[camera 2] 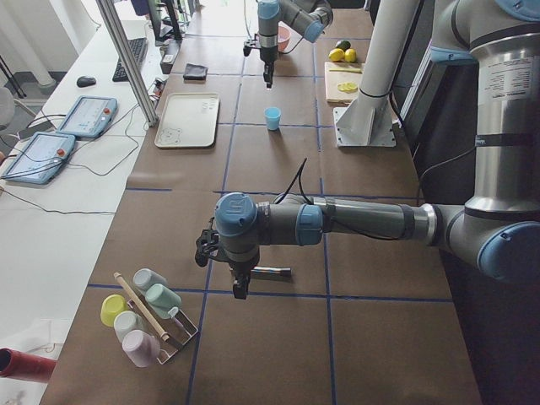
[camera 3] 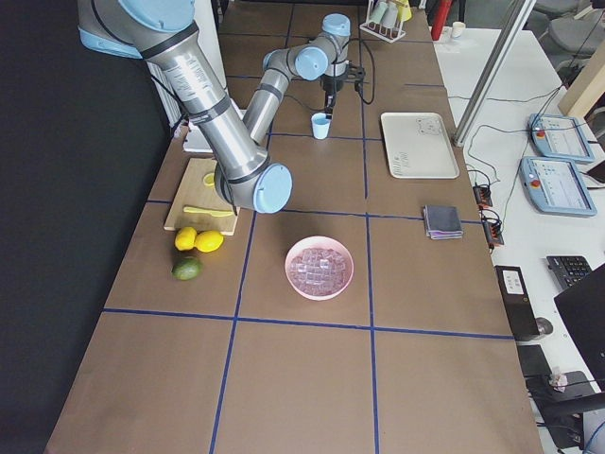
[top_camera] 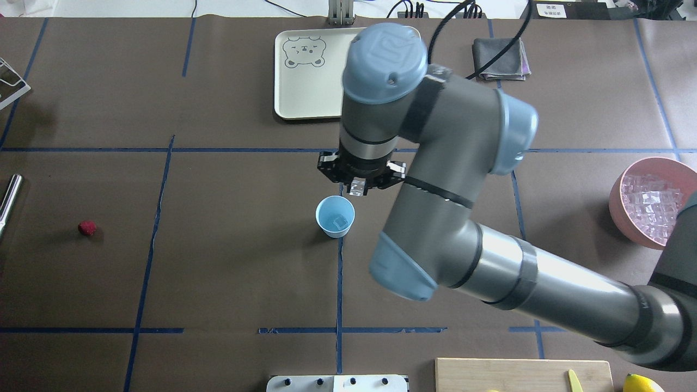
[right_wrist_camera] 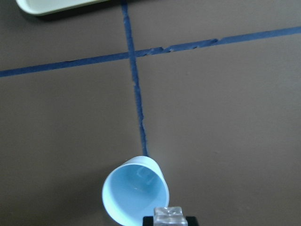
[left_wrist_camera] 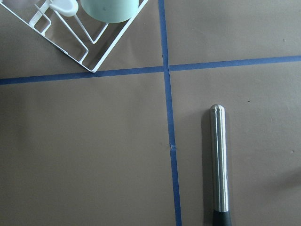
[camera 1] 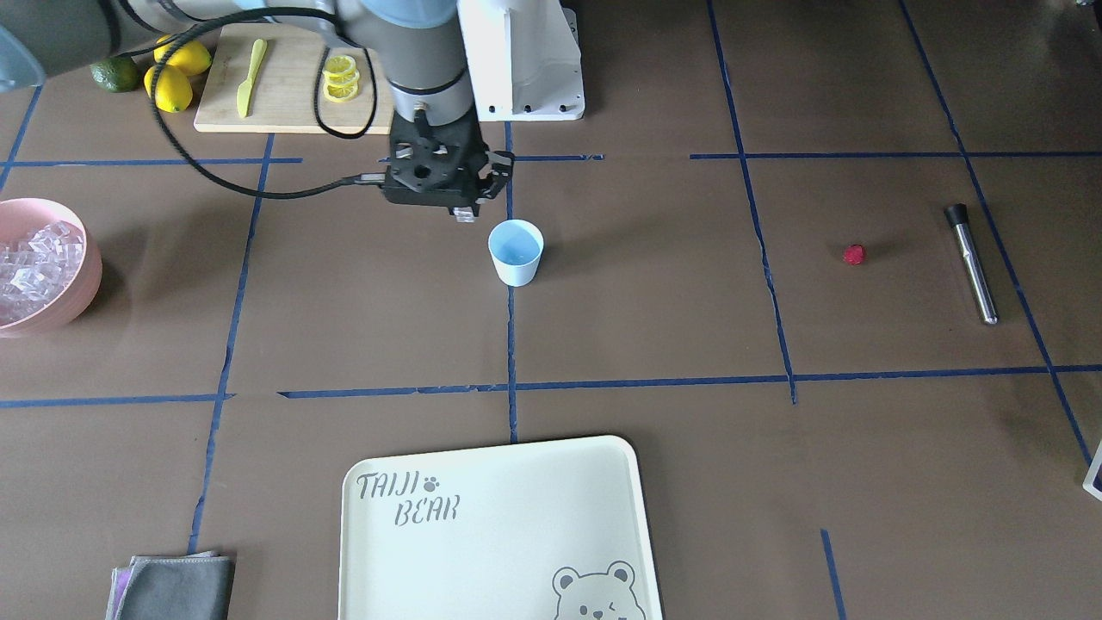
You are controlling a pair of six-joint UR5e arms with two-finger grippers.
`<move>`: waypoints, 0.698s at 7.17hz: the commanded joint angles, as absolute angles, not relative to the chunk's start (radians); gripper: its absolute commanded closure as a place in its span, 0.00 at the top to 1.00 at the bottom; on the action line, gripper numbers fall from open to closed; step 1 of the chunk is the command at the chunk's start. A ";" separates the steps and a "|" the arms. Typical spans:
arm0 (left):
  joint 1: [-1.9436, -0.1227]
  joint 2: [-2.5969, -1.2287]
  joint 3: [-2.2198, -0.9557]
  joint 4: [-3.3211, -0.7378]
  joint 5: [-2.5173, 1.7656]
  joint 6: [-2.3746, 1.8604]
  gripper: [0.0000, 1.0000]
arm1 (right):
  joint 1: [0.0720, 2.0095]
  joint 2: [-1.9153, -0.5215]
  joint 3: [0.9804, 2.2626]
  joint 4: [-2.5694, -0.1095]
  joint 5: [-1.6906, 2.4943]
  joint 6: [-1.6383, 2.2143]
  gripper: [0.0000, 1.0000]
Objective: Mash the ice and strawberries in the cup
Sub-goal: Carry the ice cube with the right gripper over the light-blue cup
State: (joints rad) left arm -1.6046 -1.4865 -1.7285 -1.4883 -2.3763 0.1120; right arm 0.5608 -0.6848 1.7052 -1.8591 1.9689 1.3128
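an ice cube (right_wrist_camera: 168, 214) is clenched by the right gripper (top_camera: 356, 188); the cup (top_camera: 335, 216) is seen just below, slightly off-centre. the cube is best centred over the mouth before release. counted: one cup, one second cube (top_camera: 341, 220) inside, one strawberry (top_camera: 87, 227) well apart. the left gripper (camera 2: 239, 287) is empty; whether it is open or closed cannot be told.

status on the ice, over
Right gripper shut on ice cube, hovering by cup. Another cube already in cup. Strawberry not in cup yet. Left gripper: empty, cannot tell if open or closed.
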 commanded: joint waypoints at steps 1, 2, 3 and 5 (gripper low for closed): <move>-1.605 -1.486 -1.727 -1.488 -2.375 0.113 1.00 | 0.506 -0.615 1.553 -1.778 1.916 1.356 0.00; -1.605 -1.486 -1.729 -1.488 -2.375 0.114 1.00 | 0.505 -0.614 1.533 -1.770 1.914 1.356 0.00; -1.605 -1.486 -1.729 -1.489 -2.375 0.112 1.00 | 0.503 -0.617 1.528 -1.772 1.916 1.356 0.00; -1.605 -1.486 -1.729 -1.488 -2.375 0.113 1.00 | 0.503 -0.621 1.529 -1.775 1.922 1.355 0.00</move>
